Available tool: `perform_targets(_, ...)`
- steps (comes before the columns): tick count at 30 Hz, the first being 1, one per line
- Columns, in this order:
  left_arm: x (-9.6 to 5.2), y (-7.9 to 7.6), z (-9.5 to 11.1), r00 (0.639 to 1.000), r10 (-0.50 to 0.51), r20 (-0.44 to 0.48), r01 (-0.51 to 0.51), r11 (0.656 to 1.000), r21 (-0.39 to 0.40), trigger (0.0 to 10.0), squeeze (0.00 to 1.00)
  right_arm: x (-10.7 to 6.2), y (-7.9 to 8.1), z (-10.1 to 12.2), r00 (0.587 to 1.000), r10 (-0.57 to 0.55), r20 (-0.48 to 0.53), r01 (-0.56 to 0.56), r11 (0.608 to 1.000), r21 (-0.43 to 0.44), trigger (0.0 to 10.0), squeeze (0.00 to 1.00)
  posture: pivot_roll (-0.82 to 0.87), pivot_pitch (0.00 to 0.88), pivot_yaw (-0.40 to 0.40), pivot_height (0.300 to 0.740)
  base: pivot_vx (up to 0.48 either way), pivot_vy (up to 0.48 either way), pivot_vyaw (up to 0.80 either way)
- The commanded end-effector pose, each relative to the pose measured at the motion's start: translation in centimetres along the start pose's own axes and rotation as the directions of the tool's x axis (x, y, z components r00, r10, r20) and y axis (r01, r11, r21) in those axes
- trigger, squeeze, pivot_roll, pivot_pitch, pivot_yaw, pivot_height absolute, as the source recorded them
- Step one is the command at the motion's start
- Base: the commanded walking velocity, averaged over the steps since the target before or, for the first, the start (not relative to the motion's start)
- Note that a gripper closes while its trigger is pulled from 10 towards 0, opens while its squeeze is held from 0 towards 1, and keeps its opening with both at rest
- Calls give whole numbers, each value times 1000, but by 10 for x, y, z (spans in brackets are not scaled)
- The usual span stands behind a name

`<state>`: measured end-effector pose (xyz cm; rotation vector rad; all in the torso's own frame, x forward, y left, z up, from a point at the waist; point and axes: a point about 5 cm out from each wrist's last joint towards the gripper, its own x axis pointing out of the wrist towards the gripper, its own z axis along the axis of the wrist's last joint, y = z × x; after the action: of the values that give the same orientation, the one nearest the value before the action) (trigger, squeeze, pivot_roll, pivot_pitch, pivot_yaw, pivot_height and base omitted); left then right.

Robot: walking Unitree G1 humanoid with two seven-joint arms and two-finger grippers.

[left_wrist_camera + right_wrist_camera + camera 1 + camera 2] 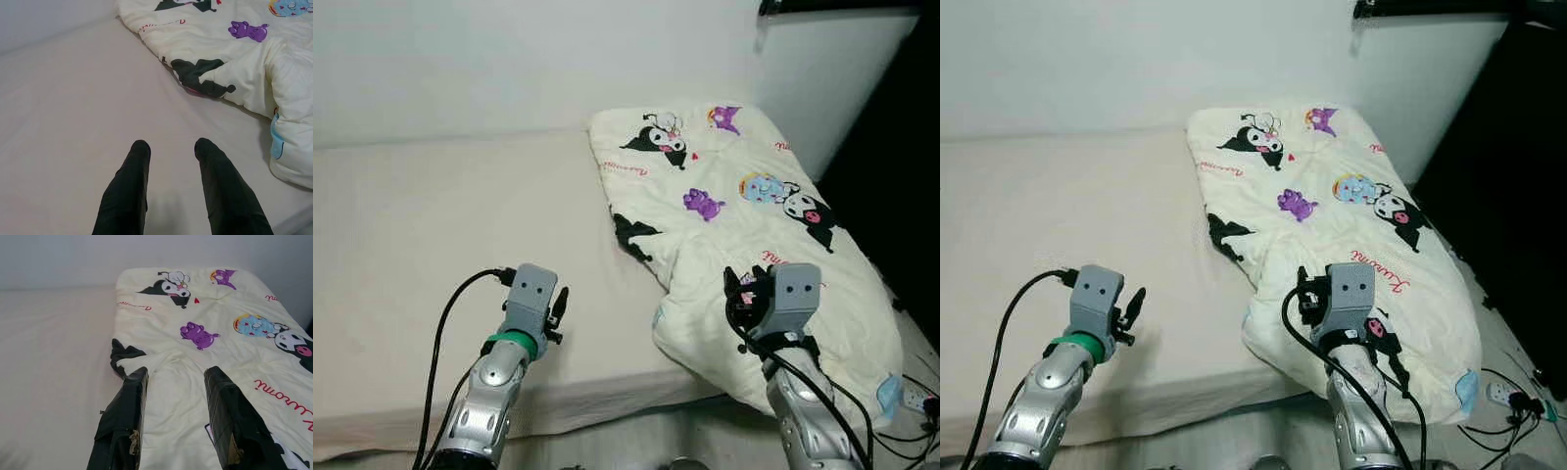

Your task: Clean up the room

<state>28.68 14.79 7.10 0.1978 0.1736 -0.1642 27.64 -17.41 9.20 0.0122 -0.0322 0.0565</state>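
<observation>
A cream quilt (734,206) printed with cartoon characters lies folded along the right side of a bed with a beige sheet (431,235); its near end hangs over the bed's front edge. My right gripper (176,377) hovers open over the quilt's near part, with nothing between its fingers (128,404). Left of the quilt, my left gripper (170,148) hangs open well above the bare sheet (73,98). The quilt's folded edge (205,81) lies a short way ahead of its fingers (131,176).
A white wall (509,59) runs behind the bed. A dark piece of furniture (901,157) stands at the right. Cables and a white power strip (915,397) lie on the floor by the bed's right front corner.
</observation>
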Motion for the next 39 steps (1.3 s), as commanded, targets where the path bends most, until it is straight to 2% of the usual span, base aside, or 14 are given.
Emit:
perform_targets(1,-2,-3,-3,1000,-18,-6,18,1000,-6,10000,0,-3,-3,-6,1000,-4,-22,4,1000,-10,10000,0,-158,0,60,653,0,0,0)
perform_targets(6,2,-7,5,999,-35,31,35,999,-15,10000,0,-3,-2,-6,1000,-6,-17,6,1000,-11,10000,0,-161,0,67,623,0,0,0)
perform_targets(23,5,-10,16,996,-54,64,56,998,-37,10000,0,-2,-4,-8,1000,-4,-23,3,1000,-17,10000,0,-146,29,88,558,0,0,0)
perform_targets(27,3,-12,21,995,-68,74,71,997,-35,10000,0,20,7,1,993,118,-6,-118,991,-66,10000,0,-131,65,94,538,0,0,0)
perform_targets(30,1,-11,22,995,-69,75,71,997,-30,10000,0,35,17,10,975,221,2,-220,969,-109,10000,0,-112,92,90,533,0,0,0)
perform_targets(32,-1,-9,21,995,-63,73,65,998,-27,10000,0,39,21,12,959,282,-13,-278,936,-217,10000,0,-100,103,85,533,0,0,0)
perform_targets(33,-1,-9,21,995,-63,73,65,998,-27,10000,0,39,21,12,959,282,-13,-278,936,-217,10000,0,-100,103,85,533,0,0,0)
perform_targets(35,-4,-7,21,996,-53,70,55,998,-27,10000,0,41,23,12,943,330,-34,-322,888,-329,10000,0,-89,111,77,533,0,0,0)
perform_targets(36,-4,-7,21,996,-53,70,55,998,-27,10000,0,41,23,12,943,330,-34,-322,888,-329,10000,0,-89,111,77,533,0,0,0)
perform_targets(37,-7,-6,19,997,-41,62,42,999,-31,10000,0,41,24,10,930,363,-63,-359,857,-369,10000,1000,-79,120,69,533,0,0,0)
perform_targets(39,-9,-5,17,998,-36,58,38,999,-32,10000,0,41,24,7,923,377,-82,-379,847,-372,10000,1000,-76,124,67,533,0,0,0)
